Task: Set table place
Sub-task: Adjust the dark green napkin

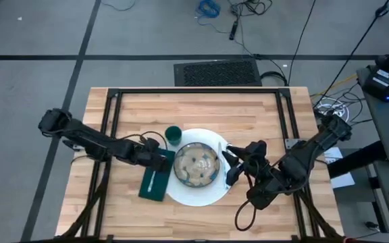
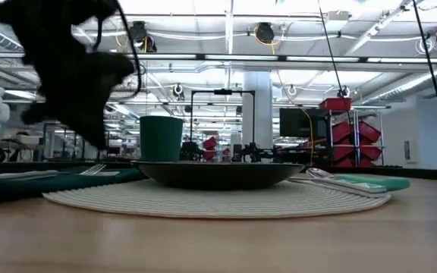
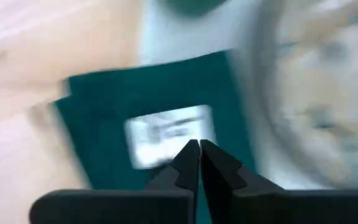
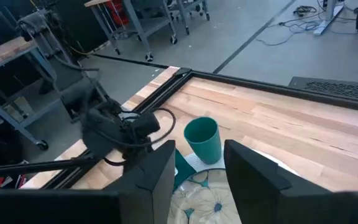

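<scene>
On the wooden table [image 1: 262,115] lies a round white placemat [image 1: 181,196] with a patterned plate [image 1: 196,164] on it. A green cup [image 1: 173,135] stands upright at the mat's far left edge. A dark green napkin [image 1: 152,182] lies flat left of the plate, with a silvery utensil [image 3: 166,134] on top. Teal-handled cutlery [image 2: 355,183] rests on the mat's right side. My left gripper [image 3: 199,146] is shut and hovers above the napkin's far end. My right gripper [image 4: 197,168] is open above the plate's right edge, with nothing between its fingers.
The table's black tube frame [image 1: 194,92] runs along the far side and down both flanks. Bare wood shows near the front edge [image 1: 181,226] and at the far side [image 1: 201,111]. Cables [image 1: 245,216] hang by the right arm.
</scene>
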Controlling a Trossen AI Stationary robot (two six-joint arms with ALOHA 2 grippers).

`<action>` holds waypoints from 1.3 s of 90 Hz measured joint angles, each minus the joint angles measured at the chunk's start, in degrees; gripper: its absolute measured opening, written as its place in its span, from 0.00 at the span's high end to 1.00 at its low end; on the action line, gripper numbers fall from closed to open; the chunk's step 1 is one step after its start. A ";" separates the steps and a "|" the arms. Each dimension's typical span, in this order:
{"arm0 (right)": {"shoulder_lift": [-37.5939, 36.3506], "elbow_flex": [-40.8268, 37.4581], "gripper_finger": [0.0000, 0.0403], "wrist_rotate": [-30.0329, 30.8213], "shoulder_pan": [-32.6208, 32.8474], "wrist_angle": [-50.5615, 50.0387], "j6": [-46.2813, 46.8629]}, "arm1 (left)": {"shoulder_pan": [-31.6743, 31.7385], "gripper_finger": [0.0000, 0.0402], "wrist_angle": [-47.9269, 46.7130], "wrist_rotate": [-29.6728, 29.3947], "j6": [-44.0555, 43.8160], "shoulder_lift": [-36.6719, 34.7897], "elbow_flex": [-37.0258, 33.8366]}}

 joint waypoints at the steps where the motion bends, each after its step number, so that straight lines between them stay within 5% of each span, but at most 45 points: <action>1: 0.00 0.00 0.69 0.00 0.00 0.00 0.00 | -0.28 1.00 -0.20 -0.06 0.23 -0.23 0.35; 22: 0.00 0.00 0.69 -0.32 0.00 0.02 0.28 | -11.95 1.00 -10.01 3.07 1.59 -1.95 7.46; 49: 0.00 0.00 0.69 -0.42 -0.03 0.26 0.42 | -26.62 1.00 -13.41 5.11 -15.84 1.77 1.60; 80: 0.00 0.00 0.69 -0.33 -0.70 0.82 0.41 | -29.27 1.00 -11.99 5.71 -24.76 10.39 0.77; 117: 0.00 0.00 0.69 -0.39 -0.70 1.51 -0.55 | -29.30 1.00 0.22 4.65 -27.80 13.65 0.89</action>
